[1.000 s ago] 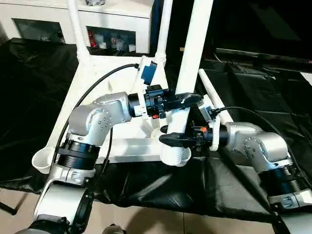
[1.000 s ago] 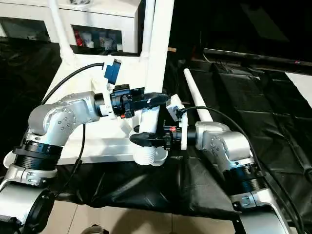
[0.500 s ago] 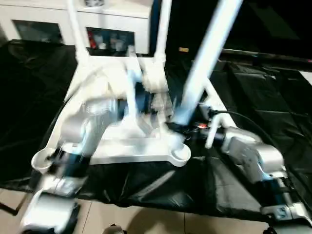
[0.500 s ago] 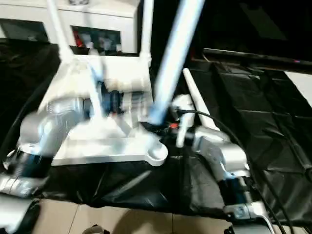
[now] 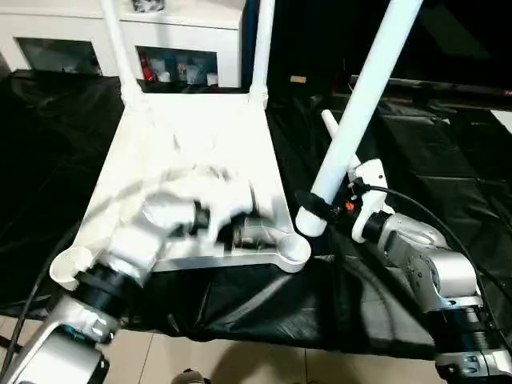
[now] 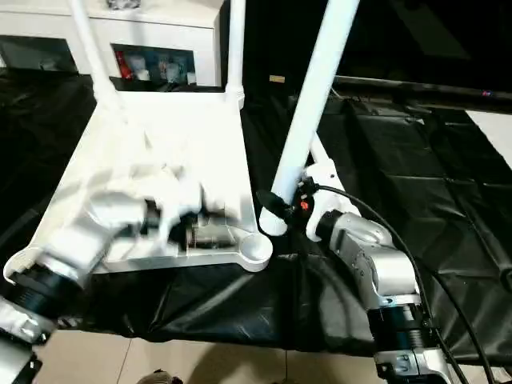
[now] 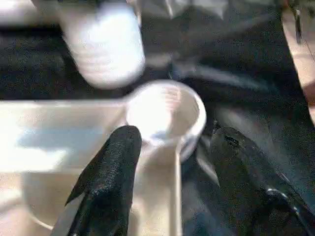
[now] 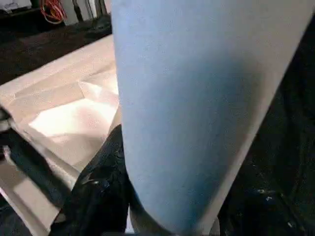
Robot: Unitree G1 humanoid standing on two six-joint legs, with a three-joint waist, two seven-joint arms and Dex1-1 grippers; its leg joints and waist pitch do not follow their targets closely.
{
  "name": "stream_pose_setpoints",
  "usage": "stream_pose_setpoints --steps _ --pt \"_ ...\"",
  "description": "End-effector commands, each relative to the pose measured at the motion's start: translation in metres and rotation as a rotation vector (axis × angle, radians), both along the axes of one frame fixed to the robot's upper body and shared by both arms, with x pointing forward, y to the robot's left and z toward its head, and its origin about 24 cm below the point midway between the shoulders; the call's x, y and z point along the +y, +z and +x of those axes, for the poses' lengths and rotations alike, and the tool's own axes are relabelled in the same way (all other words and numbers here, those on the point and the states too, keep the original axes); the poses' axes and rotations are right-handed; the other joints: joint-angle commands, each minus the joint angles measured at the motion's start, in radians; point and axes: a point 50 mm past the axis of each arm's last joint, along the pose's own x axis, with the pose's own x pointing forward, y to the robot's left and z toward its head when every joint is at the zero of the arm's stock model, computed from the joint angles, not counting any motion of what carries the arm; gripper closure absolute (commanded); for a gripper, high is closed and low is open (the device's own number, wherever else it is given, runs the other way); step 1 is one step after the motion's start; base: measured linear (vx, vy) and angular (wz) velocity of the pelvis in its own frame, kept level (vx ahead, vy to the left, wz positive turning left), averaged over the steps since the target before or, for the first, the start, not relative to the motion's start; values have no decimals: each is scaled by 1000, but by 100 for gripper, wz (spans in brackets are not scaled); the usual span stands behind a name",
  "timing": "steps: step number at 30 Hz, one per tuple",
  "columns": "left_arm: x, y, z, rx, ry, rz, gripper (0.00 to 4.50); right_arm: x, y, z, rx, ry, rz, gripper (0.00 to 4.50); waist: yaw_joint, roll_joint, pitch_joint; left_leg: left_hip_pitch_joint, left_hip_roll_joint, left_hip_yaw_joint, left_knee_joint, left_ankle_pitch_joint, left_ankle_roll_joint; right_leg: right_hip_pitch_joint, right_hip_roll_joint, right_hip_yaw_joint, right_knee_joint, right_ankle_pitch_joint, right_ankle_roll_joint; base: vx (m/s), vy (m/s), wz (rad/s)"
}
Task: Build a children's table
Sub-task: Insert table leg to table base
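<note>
The children's table top (image 5: 192, 136) lies upside down on black cloth, ribbed side up. Two white legs (image 5: 114, 40) (image 5: 264, 40) stand in its far corner sockets. My right gripper (image 5: 316, 210) is shut on the lower end of a third leg (image 5: 364, 88), which leans up and to the right. That leg's threaded end hangs just right of the empty near-right socket (image 5: 294, 250). My left gripper (image 7: 174, 135) is open, with nothing in it, over the top's near edge just short of that socket (image 7: 165, 113). A fourth leg (image 5: 330, 126) lies on the cloth behind the held one.
The near-left socket (image 5: 68, 266) stands empty. A white glass-door cabinet (image 5: 184, 32) stands behind the table top. Black cloth (image 5: 416, 144) covers the work surface to the right, and light floor tiles (image 5: 240, 360) show along the near edge.
My left gripper has let go of the leg and pulled back over the table top. The right gripper has swung the leg's lower end off the near-right socket, tilting it right.
</note>
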Motion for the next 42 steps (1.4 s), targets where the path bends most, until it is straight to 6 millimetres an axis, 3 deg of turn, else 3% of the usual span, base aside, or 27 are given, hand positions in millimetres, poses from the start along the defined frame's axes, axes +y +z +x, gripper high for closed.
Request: stream_pose_setpoints --steps 1,6,7,9,10,11,28,42 --pt "2 -2 -1 -5 -13 30 227 2 4 -2 -17 2 11 260 -1 11 -74 12 12 2 -69 -233 -30 55 -50 40 -69 -217 -169 0 0 0" --pt "7 -8 -2 0 8 64 268 7 5 -5 -8 35 23 260 -4 11 -72 12 12 1 -71 -248 -26 54 -51 40 -72 -246 -165 0 0 0" --pt "10 -9 -1 -6 23 76 282 9 5 -7 0 55 26 260 -5 7 -72 11 12 2 -71 -250 -27 53 -51 40 -73 -254 -163 0 0 0" --pt "13 -11 0 -8 36 87 282 11 5 -9 4 74 26 260 -5 9 -71 12 11 2 -70 -253 -24 52 -50 40 -74 -265 -158 0 0 0" --pt "17 -11 0 -6 49 97 304 13 4 -10 12 90 24 260 -4 3 -72 11 12 1 -71 -244 -23 54 -51 40 -75 -267 -152 0 0 0" --pt "19 -11 0 -5 53 100 304 13 4 -11 14 96 23 260 -3 7 -72 11 13 0 -71 -242 -24 52 -53 40 -72 -263 -155 0 0 0" --pt "32 -15 -5 24 62 161 445 17 2 -16 51 148 23 260 -4 8 -71 11 12 1 -71 -239 -27 50 -52 41 -72 -268 -155 0 0 0" --pt "25 -12 -3 22 68 94 450 21 1 -19 99 229 -19 261 -3 4 -72 10 12 2 -69 -225 -22 52 -53 41 -69 -247 -163 0 0 0"
